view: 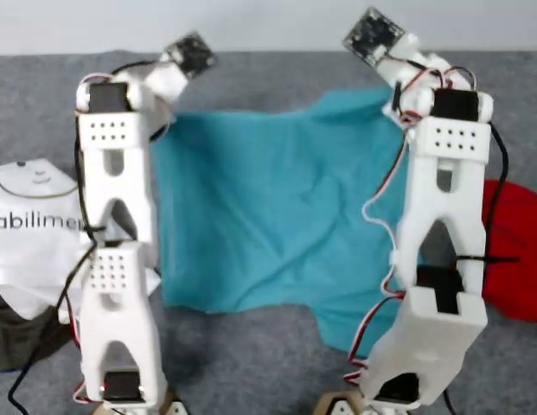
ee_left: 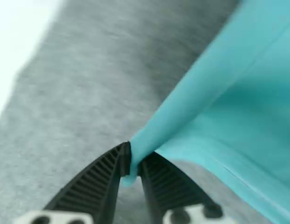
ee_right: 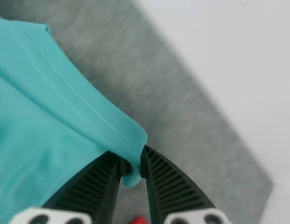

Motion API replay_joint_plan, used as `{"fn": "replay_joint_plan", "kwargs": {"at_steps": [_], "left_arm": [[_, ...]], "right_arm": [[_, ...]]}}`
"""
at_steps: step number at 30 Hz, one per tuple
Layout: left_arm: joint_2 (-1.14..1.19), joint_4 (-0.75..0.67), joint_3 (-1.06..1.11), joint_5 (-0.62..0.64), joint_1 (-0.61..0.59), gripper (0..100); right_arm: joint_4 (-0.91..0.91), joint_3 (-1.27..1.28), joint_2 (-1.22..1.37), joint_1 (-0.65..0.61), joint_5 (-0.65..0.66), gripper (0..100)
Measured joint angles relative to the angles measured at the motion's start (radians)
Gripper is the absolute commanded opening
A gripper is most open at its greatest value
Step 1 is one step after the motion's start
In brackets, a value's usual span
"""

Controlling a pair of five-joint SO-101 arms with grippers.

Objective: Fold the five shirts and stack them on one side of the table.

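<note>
The teal shirt (view: 277,225) lay spread across the middle of the grey surface (view: 251,354). The left end effector (ee_left: 130,163) was clamped on its corner at 11 o'clock, fabric pinched tight between the jaws. The right end effector (ee_right: 131,170) gripped the hemmed corner at 1 o'clock. A white shirt (view: 30,233) sat at 9 o'clock, a red shirt (view: 514,251) at 3 o'clock and a dark garment (view: 13,337) at 8 o'clock.

My left end effector (ee_left: 130,163): its black ribbed fingers (ee_left: 100,182) are closed on a pinched corner of the teal shirt (ee_left: 219,107). From the grip the fabric rises as a narrow fold, then widens to a stitched hem. Beneath it lies the grey fabric-covered counter (ee_left: 79,93), with a pale strip beyond its edge.
</note>
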Motion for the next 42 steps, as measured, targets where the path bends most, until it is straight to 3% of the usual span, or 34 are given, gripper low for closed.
{"fn": "replay_joint_plan", "kwargs": {"at_steps": [7,18,23,28,42], "left_arm": [[-0.071,0.023,0.121,-0.074,0.017,0],[-0.637,0.021,0.933,-0.226,0.107,0],[-0.844,0.021,1.274,-0.29,0.114,0],[-0.937,0.021,1.481,-0.328,0.114,0],[-0.947,0.02,1.648,-0.347,0.114,1]], "right_arm": [[0.235,0.0,-0.078,0.0,0.049,1.2],[0.557,0.0,-0.147,0.0,0.057,1.1],[0.571,0.054,-0.147,0.037,0.069,1.1],[0.571,0.212,-0.239,0.054,0.143,1.1],[0.526,0.671,-0.413,0.064,0.186,1.1]]}}
